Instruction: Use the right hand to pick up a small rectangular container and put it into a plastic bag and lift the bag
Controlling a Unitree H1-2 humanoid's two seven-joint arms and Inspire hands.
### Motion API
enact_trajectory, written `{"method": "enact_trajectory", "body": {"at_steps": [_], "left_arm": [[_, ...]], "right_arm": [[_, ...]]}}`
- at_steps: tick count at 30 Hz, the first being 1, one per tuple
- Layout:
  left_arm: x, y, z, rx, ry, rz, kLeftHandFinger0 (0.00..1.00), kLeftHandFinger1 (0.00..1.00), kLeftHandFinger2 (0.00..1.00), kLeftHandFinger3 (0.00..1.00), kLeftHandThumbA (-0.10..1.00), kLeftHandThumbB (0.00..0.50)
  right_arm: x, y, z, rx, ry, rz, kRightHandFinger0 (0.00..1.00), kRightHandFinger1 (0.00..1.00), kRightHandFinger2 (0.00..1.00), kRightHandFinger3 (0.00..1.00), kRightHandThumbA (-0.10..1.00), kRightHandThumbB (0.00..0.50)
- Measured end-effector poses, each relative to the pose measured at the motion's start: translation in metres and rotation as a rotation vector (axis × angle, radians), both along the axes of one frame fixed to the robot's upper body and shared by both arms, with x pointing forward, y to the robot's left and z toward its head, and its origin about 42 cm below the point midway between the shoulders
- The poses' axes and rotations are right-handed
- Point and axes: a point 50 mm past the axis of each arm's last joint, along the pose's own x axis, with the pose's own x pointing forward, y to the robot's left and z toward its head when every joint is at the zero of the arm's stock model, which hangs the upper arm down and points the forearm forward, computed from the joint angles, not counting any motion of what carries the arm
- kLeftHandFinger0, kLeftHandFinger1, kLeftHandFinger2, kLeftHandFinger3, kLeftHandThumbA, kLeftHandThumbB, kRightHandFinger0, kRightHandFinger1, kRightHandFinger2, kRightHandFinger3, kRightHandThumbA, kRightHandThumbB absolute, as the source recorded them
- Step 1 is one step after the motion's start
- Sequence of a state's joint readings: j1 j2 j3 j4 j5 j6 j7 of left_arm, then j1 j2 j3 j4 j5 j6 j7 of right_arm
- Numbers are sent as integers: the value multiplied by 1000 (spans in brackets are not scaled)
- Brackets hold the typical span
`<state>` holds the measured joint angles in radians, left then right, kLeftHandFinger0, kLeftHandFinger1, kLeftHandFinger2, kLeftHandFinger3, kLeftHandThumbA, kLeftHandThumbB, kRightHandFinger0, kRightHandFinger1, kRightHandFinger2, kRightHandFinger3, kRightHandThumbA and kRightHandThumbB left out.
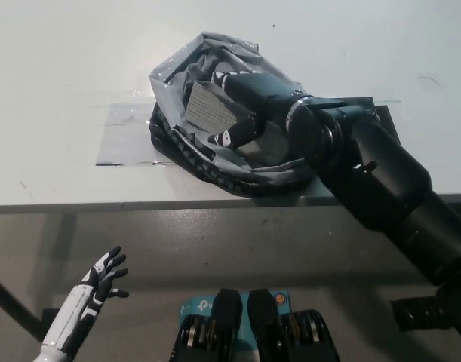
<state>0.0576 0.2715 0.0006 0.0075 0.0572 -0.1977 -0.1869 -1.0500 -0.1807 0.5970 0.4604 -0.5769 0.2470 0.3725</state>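
Note:
A grey plastic bag (pixel 215 56) lies open on the white table (pixel 64 68), its dark rim facing me. My black right hand (pixel 241 105) reaches into the bag's mouth and is shut on a small rectangular container (pixel 207 108) with a dotted grey face. The container sits inside the opening, partly hidden by my fingers and the bag's folds. My white left hand (pixel 102 277) hangs open below the table edge at the lower left, away from the bag.
A strip of clear tape (pixel 124 136) lies on the table left of the bag. The table's front edge (pixel 102 205) runs across the middle. Grey floor (pixel 215 249) shows below it.

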Motion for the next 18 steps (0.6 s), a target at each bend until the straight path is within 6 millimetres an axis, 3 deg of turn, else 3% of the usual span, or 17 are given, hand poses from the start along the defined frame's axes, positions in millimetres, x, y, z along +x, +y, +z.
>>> {"method": "enact_trajectory", "body": {"at_steps": [2, 5, 8, 18], "left_arm": [[0, 0, 0, 0, 3, 1, 713, 901, 1000, 1000, 1000, 399], [0, 0, -1, 0, 4, 1, 706, 894, 1000, 1000, 1000, 412], [0, 0, -2, 0, 7, 2, 692, 880, 1000, 1000, 1000, 411], [-3, 1, -3, 10, 11, 2, 689, 908, 1000, 1000, 1000, 406]], "right_arm": [[1, -1, 0, 9, -36, -10, 1000, 1000, 1000, 1000, 828, 310], [3, -4, 4, 36, -76, -24, 1000, 1000, 1000, 1000, 795, 293], [5, -7, 11, 72, -119, -40, 1000, 1000, 1000, 1000, 773, 316], [2, -22, 64, 243, -364, -79, 1000, 1000, 1000, 1000, 752, 303]]}}
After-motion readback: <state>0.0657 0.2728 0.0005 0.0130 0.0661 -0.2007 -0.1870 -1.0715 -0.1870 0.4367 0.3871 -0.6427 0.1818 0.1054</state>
